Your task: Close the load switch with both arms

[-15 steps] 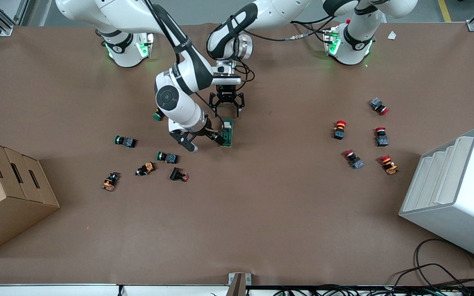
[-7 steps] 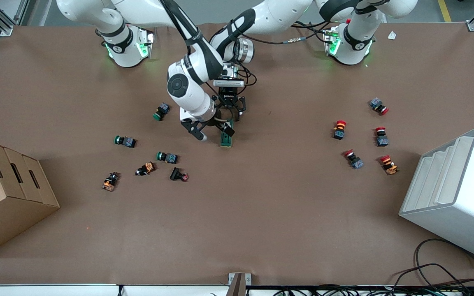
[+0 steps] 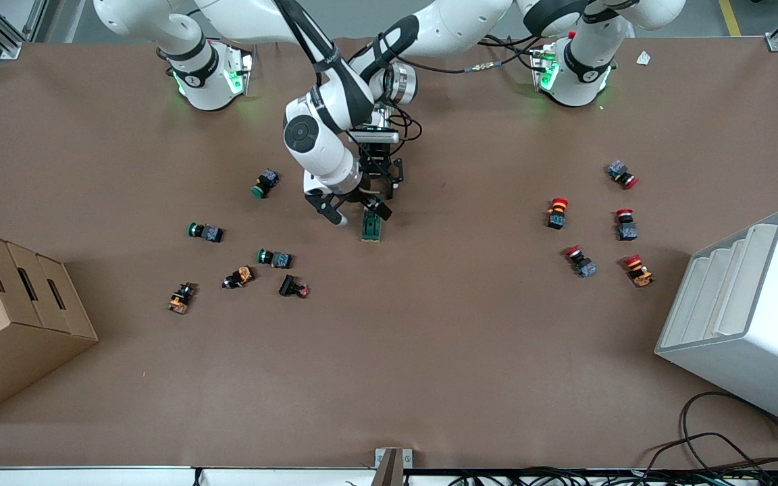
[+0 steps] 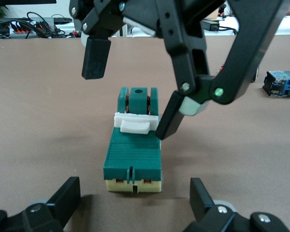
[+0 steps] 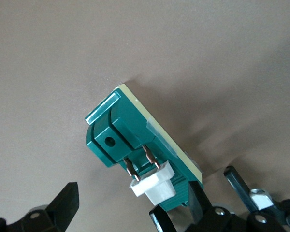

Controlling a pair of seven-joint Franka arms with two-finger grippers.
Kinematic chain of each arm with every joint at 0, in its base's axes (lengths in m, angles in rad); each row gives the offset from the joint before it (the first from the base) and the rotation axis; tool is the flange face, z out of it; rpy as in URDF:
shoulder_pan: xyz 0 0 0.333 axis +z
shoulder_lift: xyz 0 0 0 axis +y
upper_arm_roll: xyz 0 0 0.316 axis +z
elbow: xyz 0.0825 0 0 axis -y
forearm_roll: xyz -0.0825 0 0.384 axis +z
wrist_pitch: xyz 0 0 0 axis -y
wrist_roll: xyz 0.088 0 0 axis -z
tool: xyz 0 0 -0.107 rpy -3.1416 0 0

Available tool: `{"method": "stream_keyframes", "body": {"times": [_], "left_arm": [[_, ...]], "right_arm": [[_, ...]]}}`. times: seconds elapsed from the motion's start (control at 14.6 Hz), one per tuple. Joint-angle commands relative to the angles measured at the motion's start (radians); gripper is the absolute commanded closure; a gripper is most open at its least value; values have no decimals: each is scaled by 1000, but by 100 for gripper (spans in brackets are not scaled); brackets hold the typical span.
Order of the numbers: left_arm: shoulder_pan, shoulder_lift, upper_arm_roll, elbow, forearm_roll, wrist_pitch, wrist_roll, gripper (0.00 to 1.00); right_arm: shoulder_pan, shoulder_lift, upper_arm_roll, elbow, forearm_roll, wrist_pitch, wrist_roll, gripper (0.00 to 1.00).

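Front view. The load switch (image 3: pixel 371 227) is lying flat on the brown table (image 3: pixel 429 337) near its middle, its long axis running from 12 to 6 o'clock. The right gripper (image 3: pixel 358 210) is hanging over the switch's 12 o'clock end with its fingers spread, one finger at the switch and the other toward the right arm's end of the table. The left gripper (image 3: pixel 377 177) is hanging just at 12 o'clock of the switch, partly hidden by the right arm. Green and orange push buttons (image 3: pixel 274 258) are lying scattered at 8 to 9 o'clock of the switch, toward the right arm's end; red-capped buttons (image 3: pixel 581 262) are lying well apart at 3 o'clock. A cardboard box (image 3: pixel 11 317) and a white bin (image 3: pixel 754 317) are standing at the two ends of the table.

Left wrist view. The left gripper's fingertips (image 4: pixel 67 198) are standing wide apart, on either side of the switch's (image 4: pixel 134 154) cream-coloured end without touching it. One finger of the right gripper (image 4: pixel 130 92) is touching the switch beside the white lever (image 4: pixel 135 123); the other is hanging clear above the table.

Right wrist view. The switch (image 5: pixel 135 140) is lying between the right gripper's (image 5: pixel 130 205) spread fingers, its white lever (image 5: pixel 153 184) raised on two copper pins.
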Motion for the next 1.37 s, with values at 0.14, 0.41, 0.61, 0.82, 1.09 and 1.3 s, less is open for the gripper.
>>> {"method": "stream_keyframes", "body": {"times": [0.14, 0.41, 0.61, 0.82, 1.09, 1.3], "left_arm": [[-13, 27, 5, 11, 10, -6, 10, 0], [-13, 27, 5, 11, 10, -6, 9, 0], [-13, 30, 5, 8, 10, -6, 9, 0], [-13, 28, 5, 11, 10, -6, 28, 0], [-10, 25, 5, 11, 10, -6, 65, 0], [-10, 25, 5, 11, 10, -6, 67, 0]], "right_arm": [[33, 32, -9, -2, 27, 67, -3, 0], [33, 43, -9, 20, 29, 67, -1, 0], [33, 43, -9, 35, 30, 67, 0, 0], [33, 43, -9, 40, 32, 67, 2, 0], [15, 43, -10, 63, 32, 61, -6, 0], [-1, 41, -10, 80, 32, 56, -11, 0]]}}
